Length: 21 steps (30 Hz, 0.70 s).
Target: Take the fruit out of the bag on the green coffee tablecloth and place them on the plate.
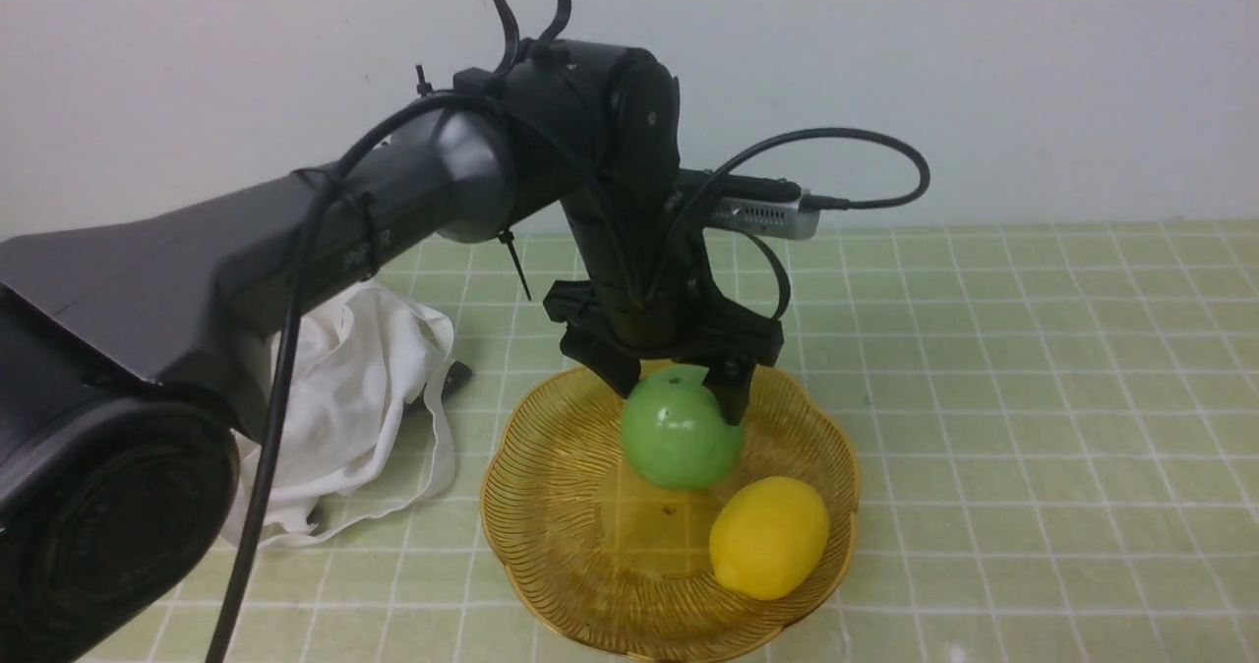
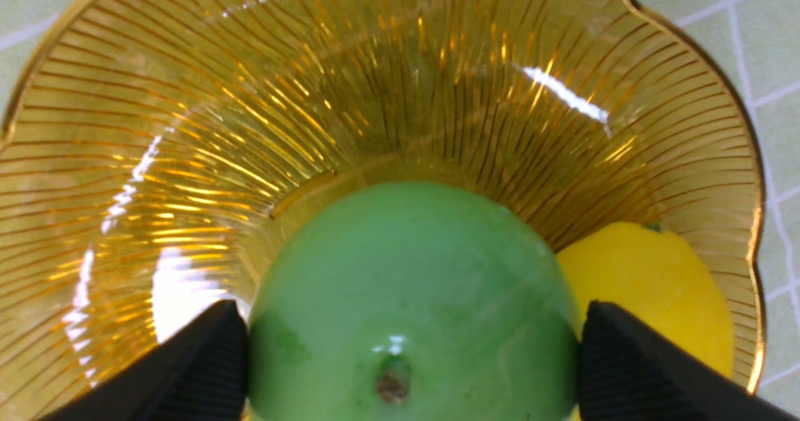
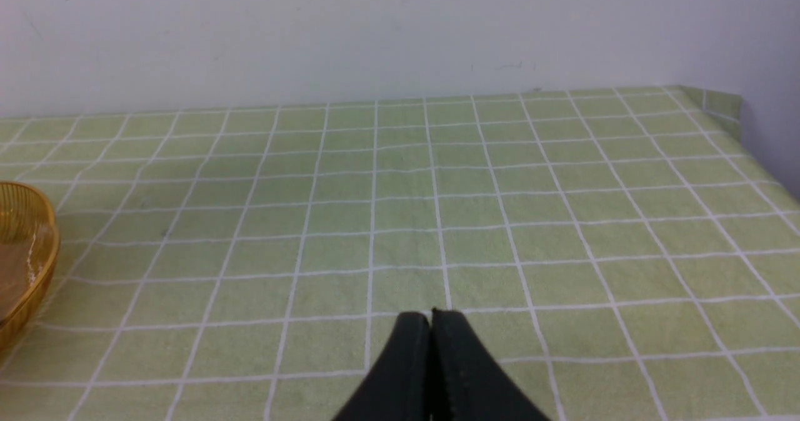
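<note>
Two fruits show inside the plate (image 1: 551,515) at lower centre of the front view: a glossy green apple (image 1: 679,447) toward the dish's far half and a yellow lemon (image 1: 769,537) lower right of it, lying on the dish near its front-right rim. The pair are close together, but whether they touch cannot be told. The left end effector (image 1: 681,397) reaches down onto the apple from above, jaws spread to the fruit's width. Its black fingers (image 2: 206,365) sit open at opposite sides, and the dark stem dimple faces up toward the wrist camera. Whether the apple's underside rests on the ribbed amber floor or hangs just over it cannot be told. The white bag (image 1: 364,397) lies crumpled at left centre of the front view, just beside the plate's left rim and partly hidden by the left arm (image 1: 246,270), with a flat strap (image 1: 443,466) looping toward the dish. Everything sits on the pale green tablecloth (image 1: 1033,397) with its white grid. The right end effector (image 3: 431,327) appears only in the right wrist view, its jaws pressed together and gripping nothing, above the cloth and well apart from the plate.
</note>
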Each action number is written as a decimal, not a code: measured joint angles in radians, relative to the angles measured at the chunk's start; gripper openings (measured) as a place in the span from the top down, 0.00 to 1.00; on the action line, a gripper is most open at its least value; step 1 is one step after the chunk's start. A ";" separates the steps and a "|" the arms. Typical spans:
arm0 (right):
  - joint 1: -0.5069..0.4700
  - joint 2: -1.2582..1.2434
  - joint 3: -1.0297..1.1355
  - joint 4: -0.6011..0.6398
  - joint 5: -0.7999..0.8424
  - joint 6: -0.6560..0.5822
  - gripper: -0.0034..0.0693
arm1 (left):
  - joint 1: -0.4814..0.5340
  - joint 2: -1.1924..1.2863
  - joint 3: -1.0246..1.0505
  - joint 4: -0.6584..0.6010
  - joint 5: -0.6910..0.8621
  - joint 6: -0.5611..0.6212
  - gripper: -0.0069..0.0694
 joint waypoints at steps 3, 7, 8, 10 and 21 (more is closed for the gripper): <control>0.000 0.000 0.000 0.000 0.000 0.000 0.97 | 0.000 0.000 -0.012 0.001 0.024 0.005 0.02; 0.000 0.000 0.000 0.000 0.000 0.000 0.97 | 0.000 0.000 -0.014 0.001 0.030 0.008 0.02; 0.000 0.000 0.000 0.000 0.000 0.000 0.97 | 0.000 0.000 -0.014 0.001 0.031 0.008 0.02; 0.000 0.000 0.000 0.000 0.000 0.000 0.97 | 0.000 0.000 -0.019 0.001 0.049 0.008 0.01; 0.000 0.000 0.000 0.000 0.000 0.000 0.97 | 0.000 -0.056 -0.115 0.006 0.077 0.011 0.22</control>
